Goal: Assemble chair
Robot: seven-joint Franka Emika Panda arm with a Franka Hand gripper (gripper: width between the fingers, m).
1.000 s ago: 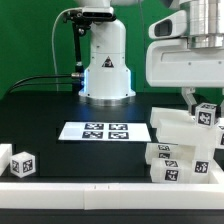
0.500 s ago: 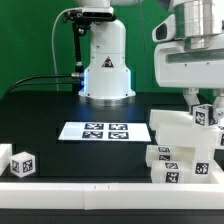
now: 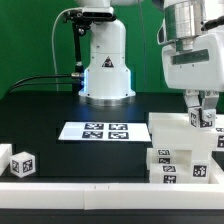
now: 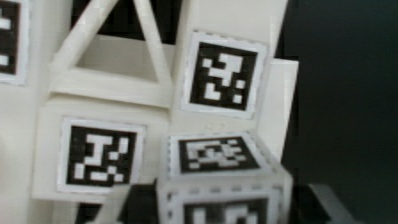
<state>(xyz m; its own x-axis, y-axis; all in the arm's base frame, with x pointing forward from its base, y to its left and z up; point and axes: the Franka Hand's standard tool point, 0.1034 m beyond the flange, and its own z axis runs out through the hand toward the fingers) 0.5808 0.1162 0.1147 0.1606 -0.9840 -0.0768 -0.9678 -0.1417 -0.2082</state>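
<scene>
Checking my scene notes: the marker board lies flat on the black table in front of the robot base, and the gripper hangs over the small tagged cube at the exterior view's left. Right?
Not quite. The marker board part holds, but the exterior view shows the gripper at the exterior view's right, over the stacked chair parts, not over the small tagged cube.

The chair (image 3: 183, 150) is cut off at the exterior view's right edge.

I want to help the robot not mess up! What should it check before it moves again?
1. Gripper right over the chair parts: ok.
2. Fingers around the small tagged piece at the top: cannot tell.
3. Chair parts stacked steadily at the exterior view's right: ok.
4. Marker board clear of the parts: ok.
5. Lone tagged cube away from the arm's path: ok.
6. Tags readable in the wrist view: ok.
</scene>
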